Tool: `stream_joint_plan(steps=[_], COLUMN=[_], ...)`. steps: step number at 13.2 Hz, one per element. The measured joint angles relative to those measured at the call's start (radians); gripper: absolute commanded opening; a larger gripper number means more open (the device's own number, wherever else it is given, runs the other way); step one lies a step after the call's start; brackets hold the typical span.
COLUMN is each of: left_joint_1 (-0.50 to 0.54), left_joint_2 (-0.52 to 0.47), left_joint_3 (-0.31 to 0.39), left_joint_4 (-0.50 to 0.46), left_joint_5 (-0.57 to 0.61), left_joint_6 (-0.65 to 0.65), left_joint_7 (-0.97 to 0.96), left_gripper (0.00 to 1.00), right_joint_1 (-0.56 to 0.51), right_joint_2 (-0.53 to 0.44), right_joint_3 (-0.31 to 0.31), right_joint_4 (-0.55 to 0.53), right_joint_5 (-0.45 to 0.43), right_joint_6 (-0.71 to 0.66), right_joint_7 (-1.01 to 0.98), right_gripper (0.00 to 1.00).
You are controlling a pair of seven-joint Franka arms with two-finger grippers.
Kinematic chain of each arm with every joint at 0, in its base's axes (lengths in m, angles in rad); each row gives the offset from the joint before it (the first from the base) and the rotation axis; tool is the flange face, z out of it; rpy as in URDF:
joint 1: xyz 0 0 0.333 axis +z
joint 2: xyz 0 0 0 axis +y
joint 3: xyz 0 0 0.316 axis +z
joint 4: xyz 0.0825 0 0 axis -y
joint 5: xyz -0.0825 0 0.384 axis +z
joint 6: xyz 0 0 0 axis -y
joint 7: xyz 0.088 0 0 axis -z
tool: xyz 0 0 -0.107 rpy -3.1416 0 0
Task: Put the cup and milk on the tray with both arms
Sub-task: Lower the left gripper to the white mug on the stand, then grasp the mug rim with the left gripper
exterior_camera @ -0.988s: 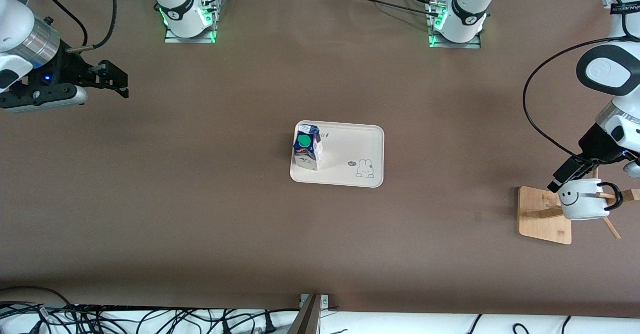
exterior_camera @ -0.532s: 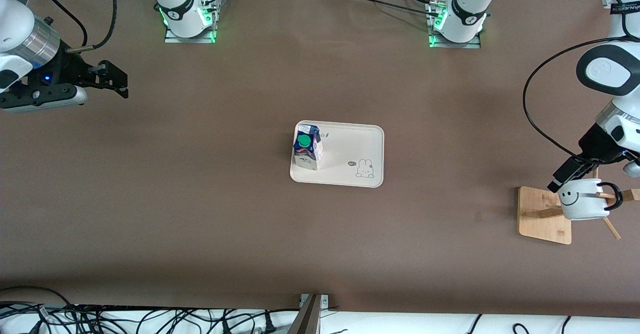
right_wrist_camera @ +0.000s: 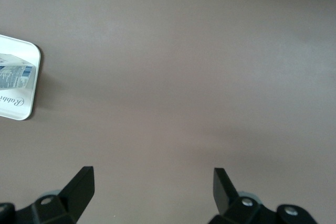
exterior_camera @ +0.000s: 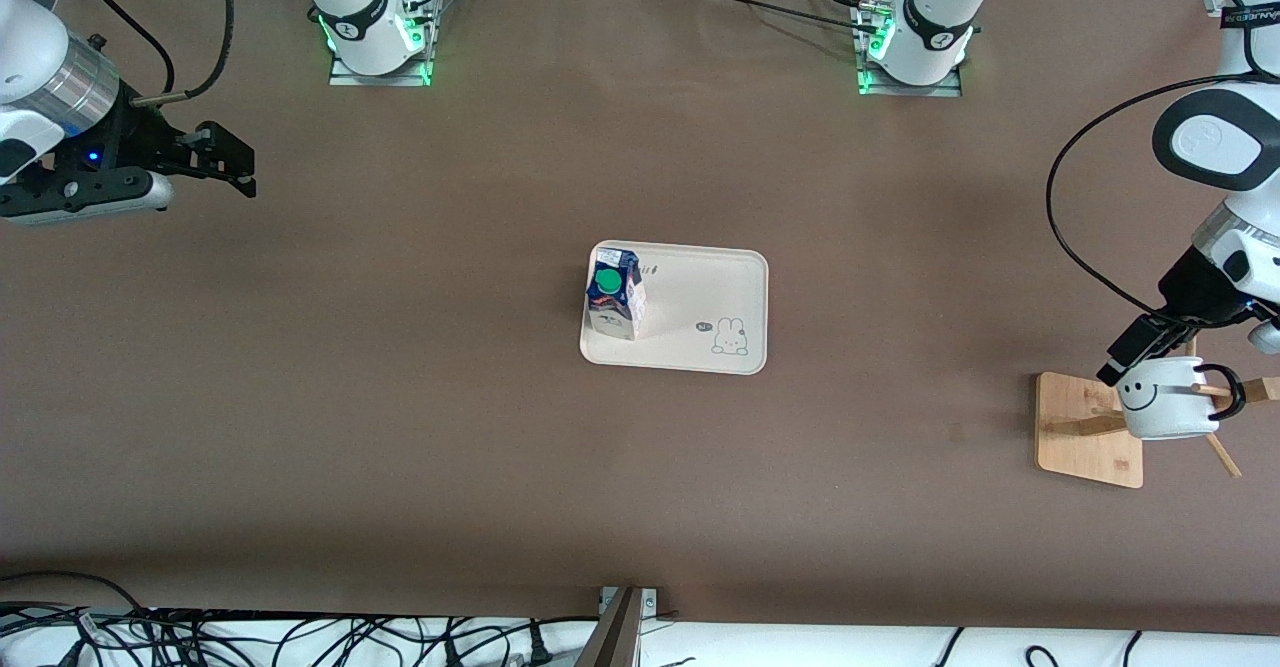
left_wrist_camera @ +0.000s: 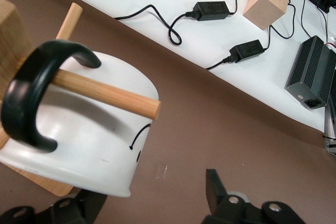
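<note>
At the right arm's end of the table (exterior_camera: 400,427), the right pincer (exterior_camera: 235,162) waits over bare surface with its fingers spread wide and nothing between them.

In the middle, the tray (exterior_camera: 720,292) already carries the milk (exterior_camera: 615,295), standing upright at the tray's end toward the right arm, so that half of the task looks done.

The step in hand is the cup (exterior_camera: 1165,399), which hangs by its black handle on a peg of the wooden rack (exterior_camera: 1085,437) at the left arm's end. The left pincer (left_wrist_camera: 157,198) is at the cup's rim, one finger on each side of the wall, not visibly clamped (a gap shows beside one finger).

Next, I judge, it must close on the rim, slide the handle off the peg, then carry the cup to the tray's free part near the rabbit drawing (exterior_camera: 730,336).
</note>
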Motion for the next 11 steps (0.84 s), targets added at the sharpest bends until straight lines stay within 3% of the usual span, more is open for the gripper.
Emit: stream_joint_plan(steps=[3,5,6,11], left_joint_1=[0.0,0.0,0.001,-0.003], left_joint_2=[0.0,0.0,0.002,0.012], left_joint_3=[0.0,0.0,0.0,-0.02], left_joint_4=[0.0,0.0,-0.001,-0.027], left_joint_5=[0.0,0.0,0.0,0.0], left_joint_6=[0.003,0.014,0.025,0.162], left_joint_7=[0.025,0.034,0.038,0.101], left_gripper=[0.51,0.58,0.69,0.67], right_joint_1=[0.0,0.0,0.0,0.0], right_joint_2=[0.0,0.0,0.0,0.0], right_joint_3=[-0.001,-0.001,-0.001,-0.001], right_joint_4=[0.0,0.0,0.0,0.0], right_joint_5=[0.0,0.0,0.0,0.0], right_joint_6=[0.016,0.018,0.018,0.018], right_joint_7=[0.0,0.0,0.0,0.0], right_gripper=[1.0,1.0,1.0,1.0])
